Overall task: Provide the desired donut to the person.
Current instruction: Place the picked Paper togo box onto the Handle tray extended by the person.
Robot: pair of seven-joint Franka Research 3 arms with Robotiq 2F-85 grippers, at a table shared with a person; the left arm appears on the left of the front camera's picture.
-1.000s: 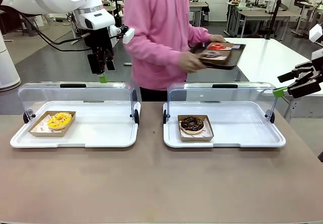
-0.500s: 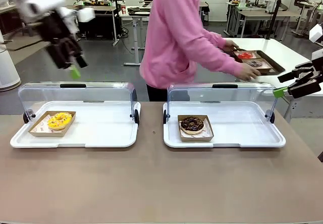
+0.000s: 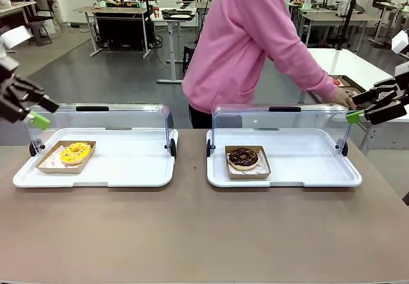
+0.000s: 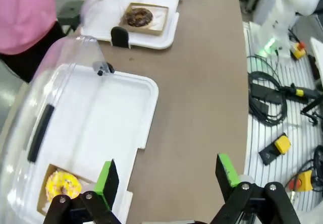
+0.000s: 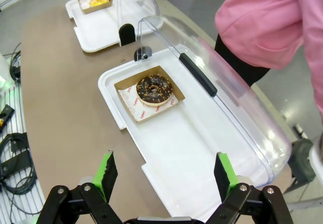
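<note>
A yellow-iced donut [image 3: 75,152] lies in a cardboard tray inside the left white display case [image 3: 128,169]. A chocolate donut [image 3: 243,157] lies in its cardboard tray in the right case [image 3: 307,169]. My left gripper [image 3: 45,113] hangs open at the far left edge, above and left of the yellow donut [image 4: 62,186]; the left wrist view shows the left gripper [image 4: 166,173] with nothing between its fingers. My right gripper [image 3: 354,107] hovers open at the right case's far corner, with the chocolate donut [image 5: 154,89] ahead of the right gripper [image 5: 165,172]. The person [image 3: 255,41] in pink leans right.
Both clear lids [image 3: 96,114] stand raised at the back of the cases. The person's hand [image 3: 348,97] rests at a brown tray [image 3: 342,81] with more donuts on the white table behind, at the right. Bare brown tabletop [image 3: 192,233] spreads in front of the cases.
My left arm has swung from above the left case out to the far left edge. The person has turned right and lowered the brown tray to the white table. The right gripper has stayed put.
</note>
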